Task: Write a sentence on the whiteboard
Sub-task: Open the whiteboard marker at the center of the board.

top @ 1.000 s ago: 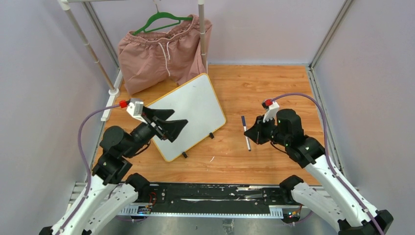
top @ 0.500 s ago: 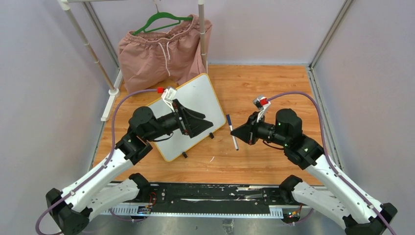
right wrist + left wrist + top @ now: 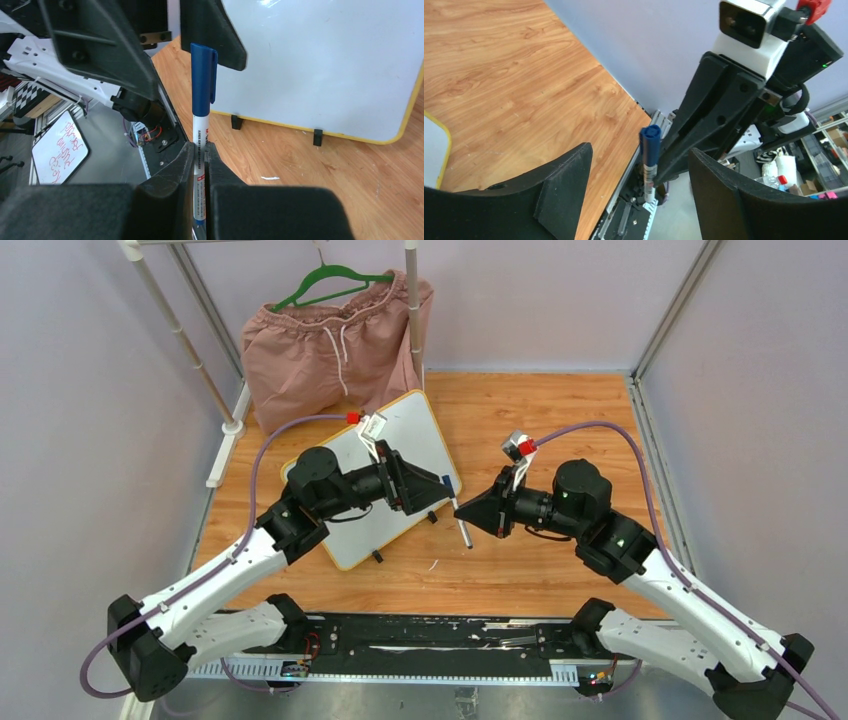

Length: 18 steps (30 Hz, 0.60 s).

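**Desk:** What has changed in the last second?

**Me:** My left arm has swung in from the left edge and now reaches across the board [image 3: 425, 440]. My right arm has carried the marker [image 3: 462, 528] leftward to meet it. The two wrists now face each other just right of the board.

**Desk:** Who has the marker?

**Me:** The right gripper [image 3: 200, 150]. Its jaws are clamped tight on the white barrel. The blue cap [image 3: 203, 75] sticks out past the fingertips, toward my left arm.

**Desk:** And the other one?

**Me:** The left gripper [image 3: 639, 157] is spread, though its jaws look narrower than a moment ago. On its wrist camera I see the cap standing between the two fingers with air on both sides. Neither finger touches it.

**Desk:** Where is the board?

**Me:** It rests on the wood table [image 3: 560, 420], left of centre and turned at an angle, partly under my left arm. My right wrist view shows the yellow frame along its near edge, two black feet below it and a plain glossy white face. I cannot tell whether it lies flat or leans.

**Desk:** Anything behind it?

**Me:** Pink shorts [image 3: 330, 350] on a green hanger [image 3: 335, 280], at the rear left, just behind the board's far corner.
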Motion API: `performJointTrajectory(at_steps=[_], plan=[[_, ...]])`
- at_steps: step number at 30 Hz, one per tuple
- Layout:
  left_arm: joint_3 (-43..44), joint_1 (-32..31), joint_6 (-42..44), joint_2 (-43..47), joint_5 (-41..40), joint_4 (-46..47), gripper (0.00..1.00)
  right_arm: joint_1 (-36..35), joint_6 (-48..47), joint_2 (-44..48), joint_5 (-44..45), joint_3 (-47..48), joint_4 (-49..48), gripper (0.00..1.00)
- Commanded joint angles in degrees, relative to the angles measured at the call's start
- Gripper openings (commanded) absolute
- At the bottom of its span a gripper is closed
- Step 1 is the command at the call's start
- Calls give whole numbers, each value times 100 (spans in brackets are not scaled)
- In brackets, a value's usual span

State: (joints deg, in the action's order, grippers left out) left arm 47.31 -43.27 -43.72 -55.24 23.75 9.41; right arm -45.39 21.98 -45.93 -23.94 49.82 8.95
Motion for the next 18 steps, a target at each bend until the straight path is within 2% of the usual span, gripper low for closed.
performJointTrajectory(at_steps=[1, 14, 18], plan=[[258, -55, 22, -66, 0, 217, 71, -229, -41, 35, 43, 291, -128, 0], [262, -136, 4, -98, 186, 306, 44, -408, -139, -29, 217, 313, -90, 0], [244, -169, 13, -105, 273, 316, 43, -424, -153, -42, 271, 328, -86, 0]])
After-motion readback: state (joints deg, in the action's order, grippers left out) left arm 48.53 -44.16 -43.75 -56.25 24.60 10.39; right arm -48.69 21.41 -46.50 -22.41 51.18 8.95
